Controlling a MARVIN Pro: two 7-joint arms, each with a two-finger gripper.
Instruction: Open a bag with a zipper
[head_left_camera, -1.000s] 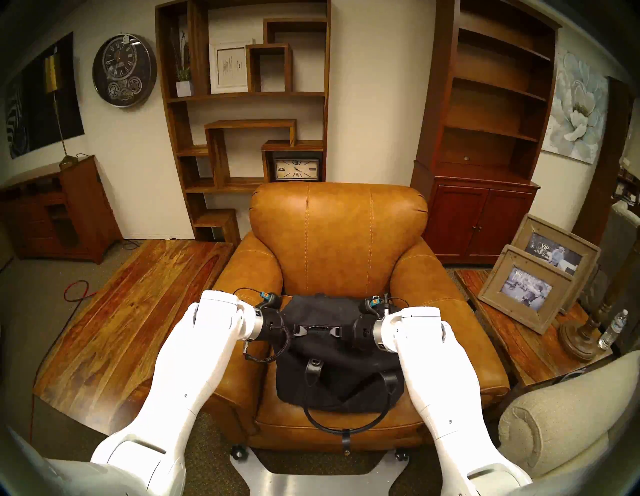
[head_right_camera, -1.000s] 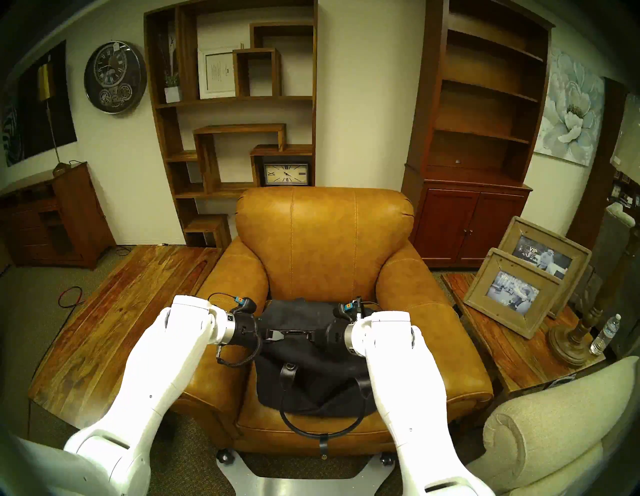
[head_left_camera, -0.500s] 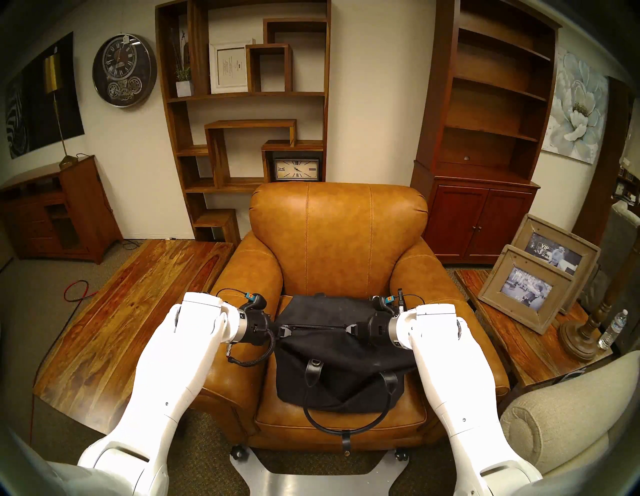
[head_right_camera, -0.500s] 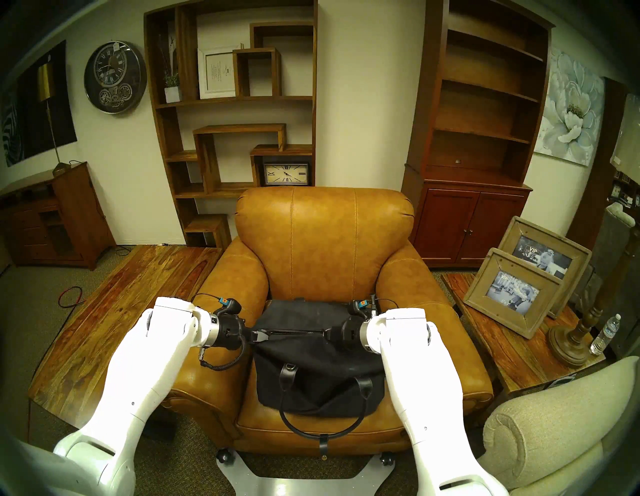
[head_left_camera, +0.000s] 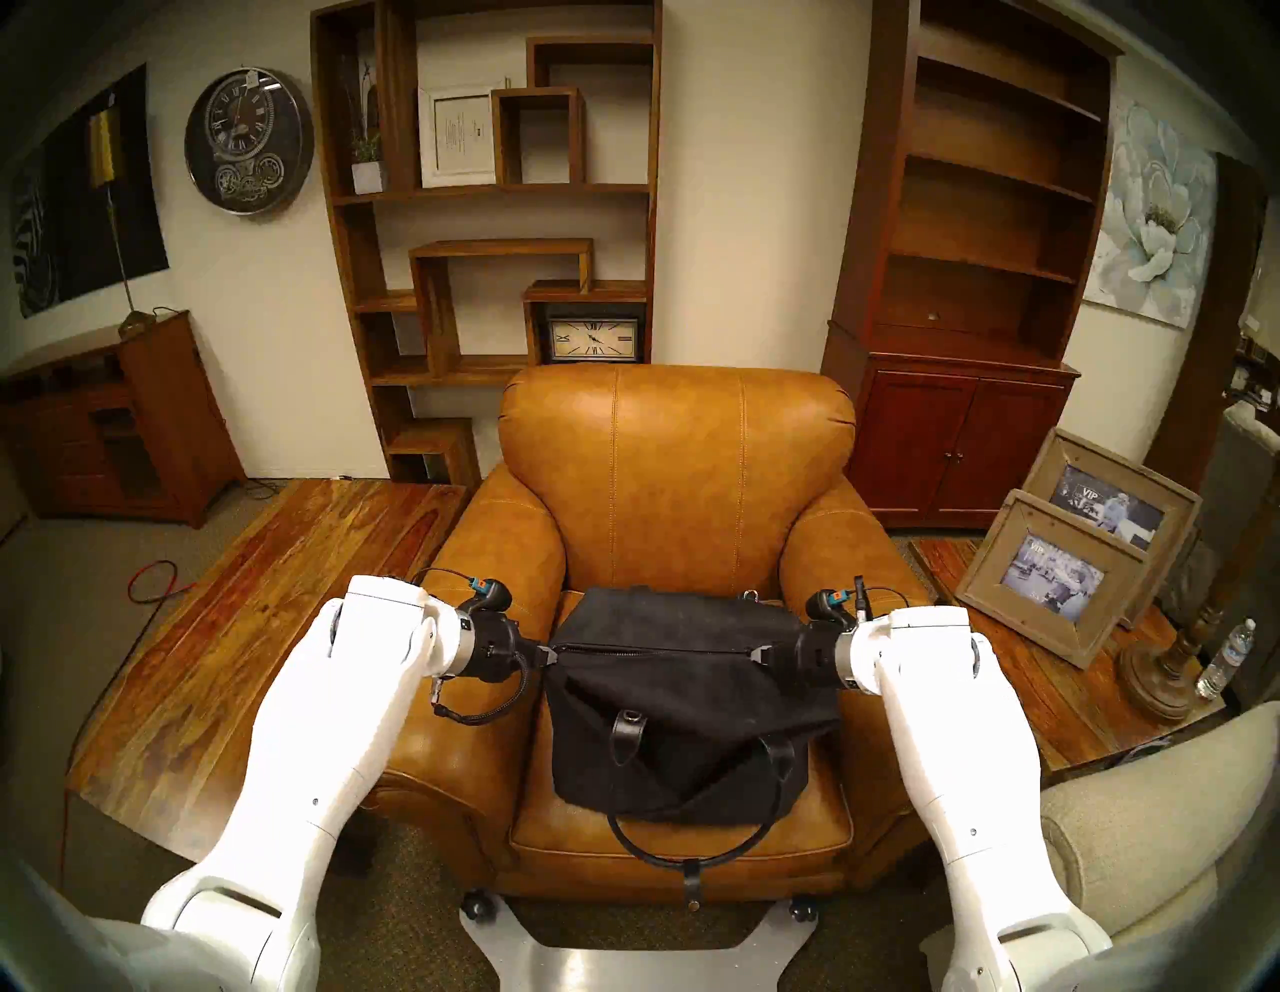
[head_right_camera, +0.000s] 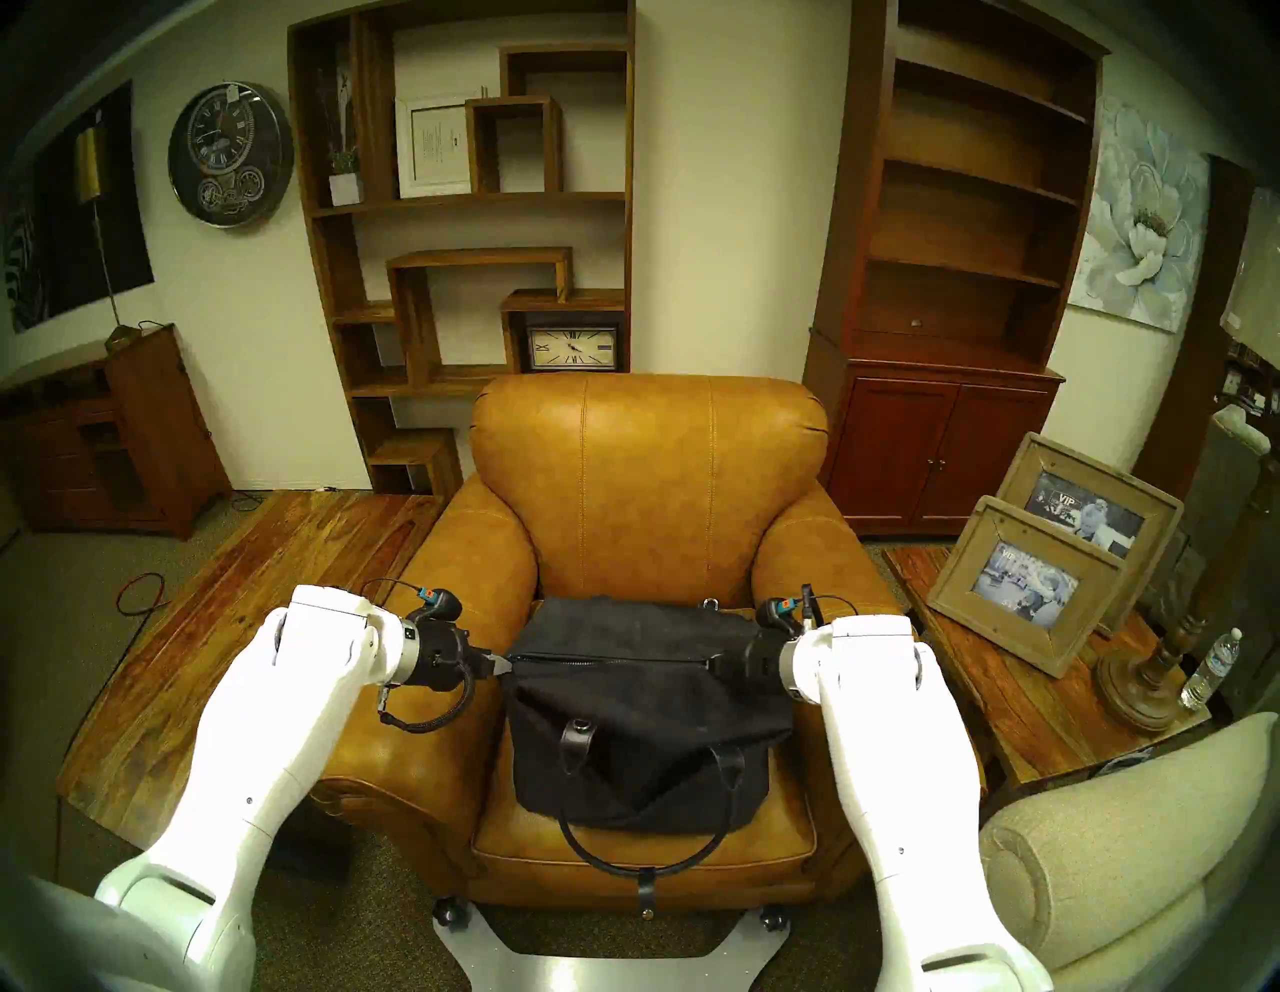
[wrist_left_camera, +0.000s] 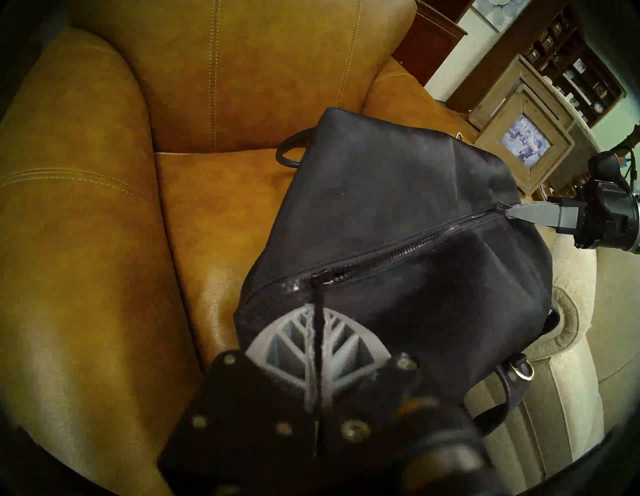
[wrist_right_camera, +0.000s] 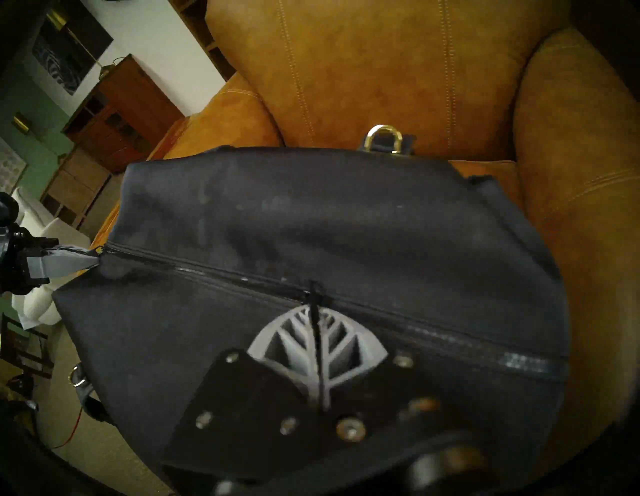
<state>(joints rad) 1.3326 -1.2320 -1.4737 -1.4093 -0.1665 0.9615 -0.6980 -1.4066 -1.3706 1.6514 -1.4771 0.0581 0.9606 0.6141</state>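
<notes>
The black canvas bag sits on the armchair seat, with one loop handle hanging over the front. The zipper runs along its top as a thin dark line, pulled taut; its sides lie close together. My left gripper is at the bag's left end, shut on a zipper pull. My right gripper is short of the right end, shut on the other zipper pull. Both grippers also show in the head stereo right view. The bag's inside is hidden.
The tan leather armchair has thick armrests under both wrists. A long wooden table stands to the left. A side table to the right holds picture frames, a lamp base and a water bottle. A beige sofa arm is at the front right.
Both grippers have moved apart along the zipper, from near the bag's middle out towards its two ends, each keeping its pull. The bag's top is now stretched wide and taut.
</notes>
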